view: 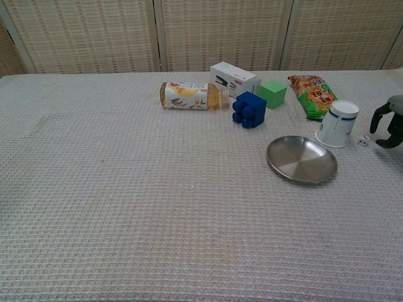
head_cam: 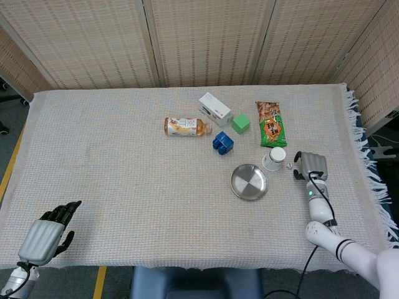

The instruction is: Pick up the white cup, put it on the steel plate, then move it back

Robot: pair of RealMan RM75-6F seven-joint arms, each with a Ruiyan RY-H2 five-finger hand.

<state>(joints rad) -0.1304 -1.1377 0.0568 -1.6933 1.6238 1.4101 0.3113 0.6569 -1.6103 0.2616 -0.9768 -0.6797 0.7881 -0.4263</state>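
**Right hand beside the white cup, nothing held**

The right hand (head_cam: pixel 311 166) sits near the bench's right edge, just beside the white cup (head_cam: pixel 274 158), fingers (view: pixel 380 117) curled downward but apart and holding nothing. A tiny white die (view: pixel 363 141) lies between cup and hand. The cup stands mouth-down on the bench (head_cam: pixel 124 168), just beyond the steel plate (head_cam: pixel 249 182), not on it. The left hand (head_cam: pixel 45 237) rests released at the near left corner, fingers spread. A snack packet (head_cam: pixel 270 123) lies behind the cup
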